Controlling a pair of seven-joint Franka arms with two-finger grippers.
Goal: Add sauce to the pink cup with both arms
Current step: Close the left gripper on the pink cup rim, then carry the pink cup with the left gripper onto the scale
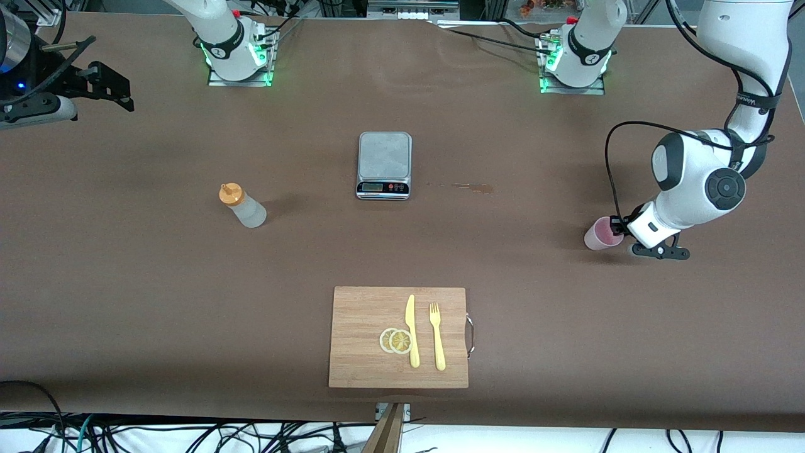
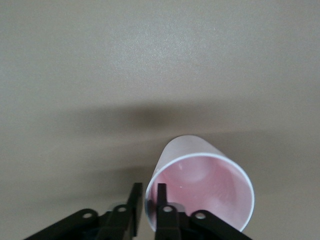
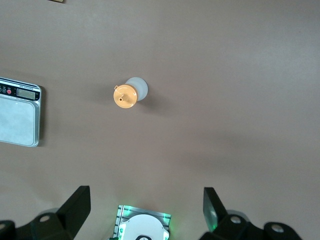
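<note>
**Left fingers close on the cup rim while the bottle stands alone**

Although the kitchen scale (image 1: 384,165) shows a display and buttons on its front strip, no brand, label or digits can be read on it or anywhere else.

At the left arm's end of the surface (image 1: 126,283), the pink cup (image 1: 602,233) sits with the left gripper (image 1: 619,228) at its rim. In the left wrist view the fingers (image 2: 163,210) are closing on the wall of the pink cup (image 2: 200,185), one finger inside the rim and the other just outside, and the cup shows tilted toward that camera.

From the scale, the cup lies at about four o'clock in the front view, well apart. The sauce (image 1: 241,206) stands at about eight o'clock from the scale, toward the right arm's end, with bare surface all around it. High over that end, the right gripper (image 1: 104,85) waits; in its wrist view the fingers (image 3: 77,205) are spread wide, and the sauce (image 3: 129,94) is seen from above, far from them.

At six o'clock from the scale, near the surface's front edge, a wooden cutting board (image 1: 358,365) carries two lemon slices (image 1: 396,341), a yellow knife (image 1: 412,330) and a yellow fork (image 1: 437,336). A small brown stain (image 1: 473,187) marks the surface beside the scale.
</note>
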